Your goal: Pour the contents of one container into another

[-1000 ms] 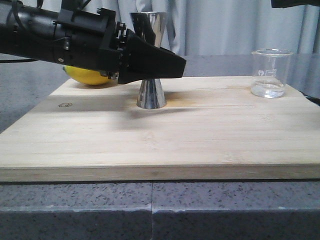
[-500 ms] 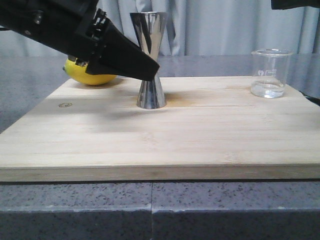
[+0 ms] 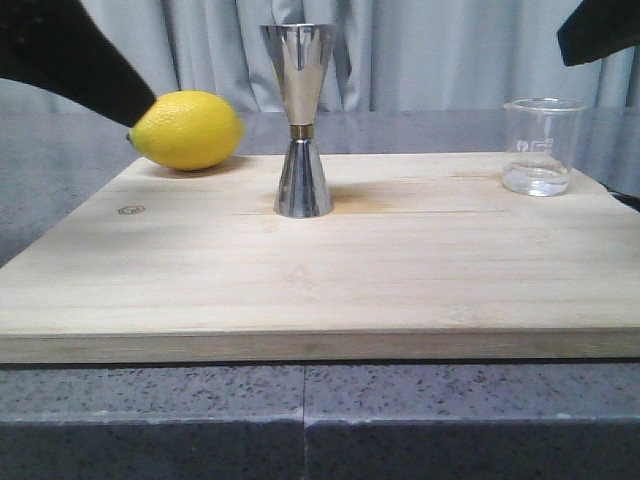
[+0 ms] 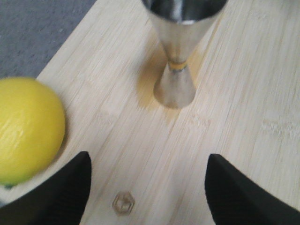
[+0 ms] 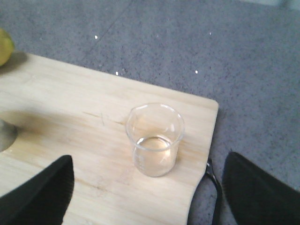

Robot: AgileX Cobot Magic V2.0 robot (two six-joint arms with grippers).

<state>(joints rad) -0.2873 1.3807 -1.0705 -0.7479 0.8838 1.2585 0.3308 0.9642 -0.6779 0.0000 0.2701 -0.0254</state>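
Left tool (image 4: 147,187): its two dark fingers (image 4: 56,192) are spread wide apart with nothing between them but bare wood, so it is released. It hangs above the wooden board (image 3: 320,270), clear of everything. Ahead of its fingertips, a little past the gap, stands the steel jigger (image 4: 177,61), upright on its lower cone, with a gold band at the narrow waist. Just beside the one finger lies the lemon (image 4: 26,131), resting on the board near its edge and not touching the tool. A small hexagon mark (image 4: 123,203) is stamped in the wood between the fingers.

Right tool (image 5: 145,197): its fingers (image 5: 40,192) are likewise spread wide and hold nothing. It hovers above the far right corner of the board. Just ahead of the gap between the fingertips stands the glass beaker (image 5: 154,139), upright, with a shallow layer of clear liquid in the bottom; it sits near the board's corner and is apart from both fingers.

In the front view the jigger (image 3: 300,120) stands at the middle of the board's back half, the lemon (image 3: 187,130) well to its one side and the beaker (image 3: 541,146) well to the other. The board lies on a grey speckled desk (image 3: 300,420).
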